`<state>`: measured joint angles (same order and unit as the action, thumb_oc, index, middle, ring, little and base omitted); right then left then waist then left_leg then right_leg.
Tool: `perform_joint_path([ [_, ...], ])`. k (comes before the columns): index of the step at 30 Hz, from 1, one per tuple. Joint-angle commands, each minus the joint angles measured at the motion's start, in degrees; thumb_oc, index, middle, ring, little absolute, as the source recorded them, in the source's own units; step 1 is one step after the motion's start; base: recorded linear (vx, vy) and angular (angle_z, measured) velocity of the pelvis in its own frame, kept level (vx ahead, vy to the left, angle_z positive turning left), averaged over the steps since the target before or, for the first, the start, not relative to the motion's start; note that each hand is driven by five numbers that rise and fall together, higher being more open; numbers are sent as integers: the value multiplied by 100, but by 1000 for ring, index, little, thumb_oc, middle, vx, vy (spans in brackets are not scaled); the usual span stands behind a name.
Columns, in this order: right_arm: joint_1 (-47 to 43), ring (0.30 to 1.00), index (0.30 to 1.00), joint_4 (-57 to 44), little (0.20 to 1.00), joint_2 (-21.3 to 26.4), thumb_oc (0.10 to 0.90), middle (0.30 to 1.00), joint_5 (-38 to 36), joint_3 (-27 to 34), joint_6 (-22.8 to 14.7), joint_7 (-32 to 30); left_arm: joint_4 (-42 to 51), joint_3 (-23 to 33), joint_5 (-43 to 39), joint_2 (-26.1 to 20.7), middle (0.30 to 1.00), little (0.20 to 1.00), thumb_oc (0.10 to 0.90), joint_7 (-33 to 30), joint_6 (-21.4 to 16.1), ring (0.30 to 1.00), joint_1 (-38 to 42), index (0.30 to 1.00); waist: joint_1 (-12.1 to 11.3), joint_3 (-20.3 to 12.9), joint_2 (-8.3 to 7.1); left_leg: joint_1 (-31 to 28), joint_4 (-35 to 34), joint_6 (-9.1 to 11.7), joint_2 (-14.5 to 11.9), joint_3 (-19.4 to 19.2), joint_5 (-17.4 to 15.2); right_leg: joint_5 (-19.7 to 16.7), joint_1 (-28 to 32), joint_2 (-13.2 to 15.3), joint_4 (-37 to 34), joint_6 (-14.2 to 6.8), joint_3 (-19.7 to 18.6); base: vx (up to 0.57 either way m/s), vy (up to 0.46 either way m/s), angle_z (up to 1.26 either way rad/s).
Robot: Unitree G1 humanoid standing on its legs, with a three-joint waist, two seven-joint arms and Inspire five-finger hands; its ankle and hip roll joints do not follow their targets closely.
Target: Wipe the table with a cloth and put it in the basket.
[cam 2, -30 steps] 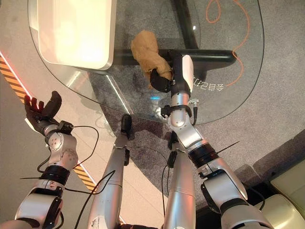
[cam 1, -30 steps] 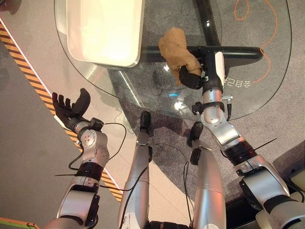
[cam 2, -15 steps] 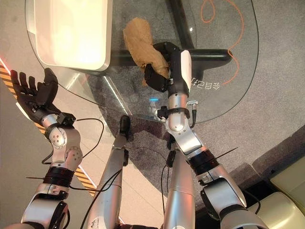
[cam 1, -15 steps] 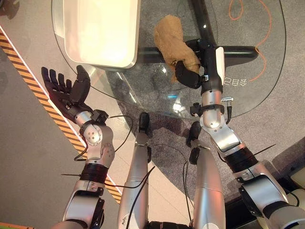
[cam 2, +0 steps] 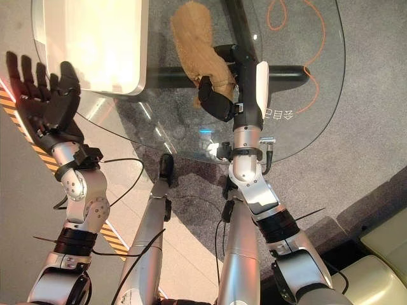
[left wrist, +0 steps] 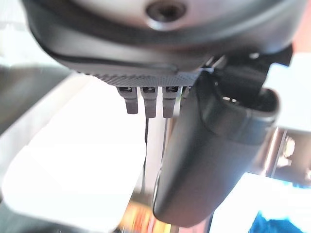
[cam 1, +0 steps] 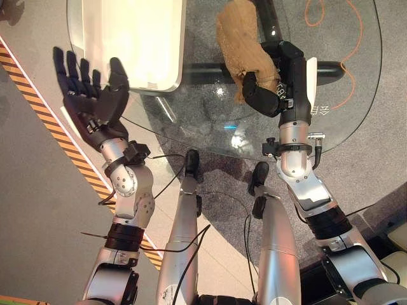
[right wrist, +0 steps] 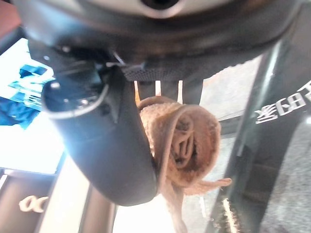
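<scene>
A tan cloth (cam 1: 238, 44) hangs bunched above the round glass table (cam 1: 356, 121), and my right hand (cam 1: 272, 86) is shut on its lower end. In the right wrist view the rolled cloth (right wrist: 184, 141) sits between the thumb and the curled fingers. The white basket (cam 1: 137, 38) stands on the table's left part, to the left of the cloth. My left hand (cam 1: 89, 95) is raised, palm up, with straight spread fingers, beside the table's left edge just outside the basket. It holds nothing.
The table's dark crossbar base (cam 1: 203, 71) shows through the glass. An orange line is marked on the glass at the table's right side. A black and yellow striped line (cam 1: 38, 108) runs along the floor at the left.
My right hand has lifted the cloth off the glass. My left hand has risen with spread fingers toward the basket's near left side.
</scene>
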<state>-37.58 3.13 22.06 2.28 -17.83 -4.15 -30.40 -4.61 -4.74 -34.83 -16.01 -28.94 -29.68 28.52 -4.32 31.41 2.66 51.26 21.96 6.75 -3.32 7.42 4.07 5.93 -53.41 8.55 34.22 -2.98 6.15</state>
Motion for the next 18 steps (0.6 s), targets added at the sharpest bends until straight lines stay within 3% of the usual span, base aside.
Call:
perform_joint_path([
  [1, -390, 300, 300, -1637, 200, -114, 100, 300, 335, 387, -1148, 54, 908, 263, -23, -176, 900, 900, 800, 586, -214, 900, 108, 900, 75, -162, -31, -218, 135, -759, 748, -326, -337, -320, 271, -660, -541, 95, -41, 0, 0, 0],
  [5, -329, 300, 300, -1761, 200, -99, 100, 300, 265, 425, -1340, 109, 1076, 110, -355, -198, 900, 900, 800, 1146, 87, 900, 170, 900, 142, -162, -30, -256, 133, -758, 748, -350, -347, -338, 298, -668, -562, 78, -84, -4, 33, 0],
  [10, -347, 300, 300, -1891, 200, -75, 100, 300, 110, 457, -1578, 276, 1102, -51, -584, -225, 900, 900, 800, 1349, 410, 900, 318, 900, 204, -162, -55, -314, 111, -767, 730, -400, -354, -360, 339, -671, -597, 51, -131, 0, 8, 0],
  [18, -451, 300, 300, -1977, 200, -10, 100, 300, -68, 378, -1694, 377, 1090, -299, -1270, -246, 900, 900, 800, 2037, 1010, 900, 530, 900, 279, -162, -79, -364, 46, -765, 710, -460, -324, -398, 374, -709, -660, 34, -185, 0, 0, 0],
])
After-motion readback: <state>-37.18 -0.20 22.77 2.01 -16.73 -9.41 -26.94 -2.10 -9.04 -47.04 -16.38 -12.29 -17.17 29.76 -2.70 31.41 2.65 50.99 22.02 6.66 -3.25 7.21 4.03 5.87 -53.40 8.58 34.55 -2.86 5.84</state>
